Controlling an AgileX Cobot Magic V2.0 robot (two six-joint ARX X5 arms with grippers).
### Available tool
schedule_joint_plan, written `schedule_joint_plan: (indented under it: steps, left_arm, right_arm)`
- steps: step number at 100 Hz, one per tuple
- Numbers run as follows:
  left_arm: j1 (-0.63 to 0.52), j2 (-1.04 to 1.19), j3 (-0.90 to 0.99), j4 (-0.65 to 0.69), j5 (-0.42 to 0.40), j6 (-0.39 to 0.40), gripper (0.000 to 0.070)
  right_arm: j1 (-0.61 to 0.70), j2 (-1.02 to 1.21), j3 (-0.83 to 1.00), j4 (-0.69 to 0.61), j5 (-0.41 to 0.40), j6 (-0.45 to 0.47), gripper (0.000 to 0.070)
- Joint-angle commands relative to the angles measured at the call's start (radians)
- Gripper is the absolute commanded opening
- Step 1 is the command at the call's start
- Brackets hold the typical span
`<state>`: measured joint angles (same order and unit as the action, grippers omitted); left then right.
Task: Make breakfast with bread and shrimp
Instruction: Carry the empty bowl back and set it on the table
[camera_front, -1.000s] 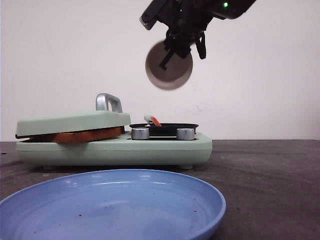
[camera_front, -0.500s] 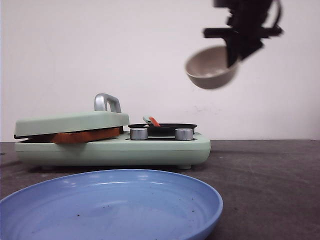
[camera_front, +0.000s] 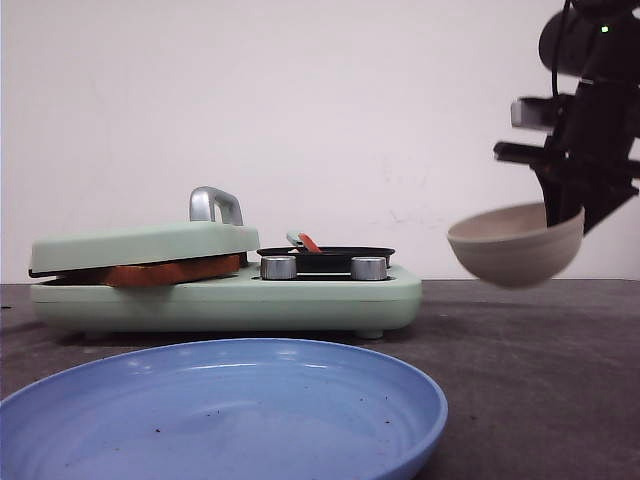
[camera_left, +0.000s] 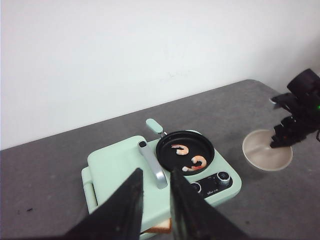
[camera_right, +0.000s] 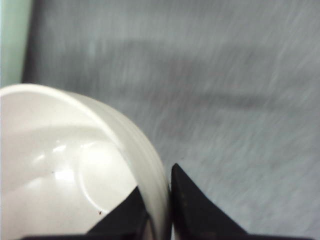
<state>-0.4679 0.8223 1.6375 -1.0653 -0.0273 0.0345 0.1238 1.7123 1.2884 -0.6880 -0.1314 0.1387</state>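
Lowered and carried rightward since the earlier frames: bowl now upright, near the table.

Right gripper (camera_right: 159, 210) is clamped on the rim of the empty bowl (camera_front: 515, 245), wall pinched between both fingers. Left gripper (camera_left: 155, 200) hangs above the cooker (camera_front: 225, 290), fingers slightly parted, holding nothing, so it is the nearer arm. Two shrimp (camera_left: 192, 164) lie in the black pan (camera_left: 185, 150), visible only from the left wrist; bread (camera_front: 165, 272) sits under the press lid.
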Motion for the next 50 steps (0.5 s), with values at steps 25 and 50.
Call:
schedule_joint_plan:
  steps: [25, 50]
  left_arm:
    - [-0.006, 0.007, -0.021, 0.014, -0.003, -0.014, 0.0012]
    - [-0.006, 0.007, -0.021, 0.017, -0.003, -0.024, 0.0012]
  right_arm:
    - [-0.005, 0.018, -0.123, 0.069, 0.001, 0.005, 0.0002]
    - [-0.029, 0.018, -0.136, 0.066, 0.002, 0.013, 0.0386]
